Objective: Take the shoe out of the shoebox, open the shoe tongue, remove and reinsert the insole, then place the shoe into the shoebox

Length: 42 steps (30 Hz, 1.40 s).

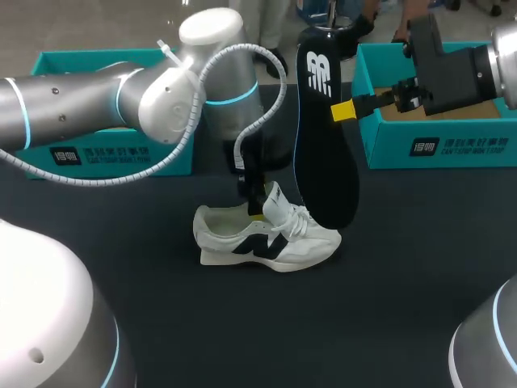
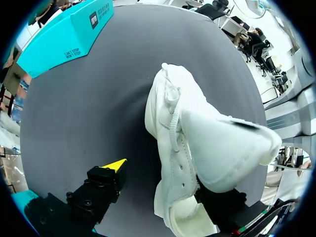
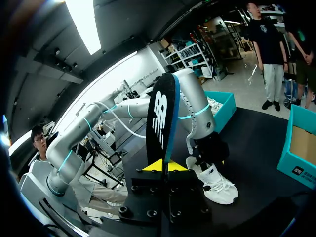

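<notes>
- The shoe (image 1: 266, 238) is out of its box and stands on its sole on the dark bench (image 1: 388, 315), at the middle of the head view, with its toe toward the right.
- The insole (image 1: 323, 137) is out of the shoe. It is held upright in the air just right of centre, its lower end hanging well above the shoe.
- The right claw (image 1: 346, 110) is clenched on the insole's edge, toward its upper end.
- The left claw (image 2: 165, 180) is spread. One yellow-tipped finger stands clear of the shoe's side, and the other is hidden under the raised tongue (image 2: 224, 148), seemingly propping it back.
- The insole looks thin, light and bendy, so pushed from its upper end it would likely buckle. A hold nearer the end being fed in, going toe first, should guide it better.
- The shoe is probably light with a soft upper and may slide on the bench. The tongue or collar is the sensible place to brace it.
- Only the left wrist view shows the gap between finger and shoe.
- Only the right wrist view shows both yellow tips pinching the insole from two sides.
- Only the head view shows a teal shoebox (image 1: 105, 155) at the upper left and a second shoebox (image 1: 452, 147) at the upper right.
</notes>
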Available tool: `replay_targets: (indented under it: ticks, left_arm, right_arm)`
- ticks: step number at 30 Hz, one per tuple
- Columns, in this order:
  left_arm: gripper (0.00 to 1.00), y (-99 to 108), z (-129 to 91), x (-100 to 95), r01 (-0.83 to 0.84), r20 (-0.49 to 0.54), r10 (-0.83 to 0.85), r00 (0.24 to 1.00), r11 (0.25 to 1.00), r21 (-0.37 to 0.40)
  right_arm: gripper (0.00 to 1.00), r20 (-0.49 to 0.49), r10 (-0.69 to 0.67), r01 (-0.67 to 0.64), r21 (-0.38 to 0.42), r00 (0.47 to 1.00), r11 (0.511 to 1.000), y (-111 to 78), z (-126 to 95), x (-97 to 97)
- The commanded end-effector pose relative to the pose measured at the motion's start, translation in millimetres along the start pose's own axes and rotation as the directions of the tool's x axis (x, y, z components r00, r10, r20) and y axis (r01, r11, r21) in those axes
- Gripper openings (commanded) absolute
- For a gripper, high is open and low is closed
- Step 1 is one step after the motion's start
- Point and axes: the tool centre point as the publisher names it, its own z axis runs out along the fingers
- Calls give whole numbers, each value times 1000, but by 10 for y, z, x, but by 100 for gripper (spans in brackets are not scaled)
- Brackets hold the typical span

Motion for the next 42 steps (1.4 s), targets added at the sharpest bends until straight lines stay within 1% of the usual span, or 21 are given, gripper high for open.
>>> replay_targets:
  ticks: [1,3,4,11,18,20,33,35,36,37,38,40,41,42]
  left_arm:
    - [12,-2,17,-6,1,-3,-1,1000,1000,-1]
    - [2,14,26,4,2,-9,-2,1000,1000,0]
    - [0,19,31,10,2,-10,-2,1000,1000,1]
    - [0,8,38,43,-2,-22,3,1000,1000,11]
    - [0,6,9,123,-36,-27,36,999,999,19]
    - [0,24,-9,152,-38,-19,38,999,999,10]
    - [0,24,-9,152,-38,-19,38,999,999,10]
    - [0,49,-66,113,-131,-95,130,987,991,-8]
    - [0,69,-101,99,-151,-106,149,983,989,-9]
    - [0,75,-122,90,-201,-132,194,972,979,-45]
    - [0,81,-148,100,-227,-138,223,965,974,-17]
    - [0,98,-191,108,-280,-168,271,948,960,-32]
    - [0,115,-217,115,-283,-178,276,945,959,-12]
    - [0,121,-228,110,-329,-206,316,926,944,-32]
  right_arm:
    - [0,0,1,-1,2,1000,1000,15,29,-7]
    - [0,0,1,-1,2,1000,1000,15,29,-7]
    - [0,0,1,-1,2,1000,1000,15,29,-7]
    - [0,0,1,-1,2,1000,1000,15,29,-7]
    - [0,0,1,-1,2,1000,1000,15,29,-7]
    - [0,0,1,-1,2,1000,1000,15,29,-7]
    - [0,0,1,-1,2,1000,1000,15,29,-7]
    - [0,0,1,-1,2,1000,1000,15,29,-7]
    - [0,0,1,-1,2,1000,1000,15,29,-7]
    - [0,0,1,-1,2,1000,1000,15,29,-7]
    - [0,0,1,-1,2,1000,1000,15,29,-7]
    - [0,0,1,-1,2,1000,1000,15,29,-7]
    - [0,0,1,-1,2,1000,1000,15,29,-7]
    - [0,0,1,-1,2,1000,1000,15,29,-7]
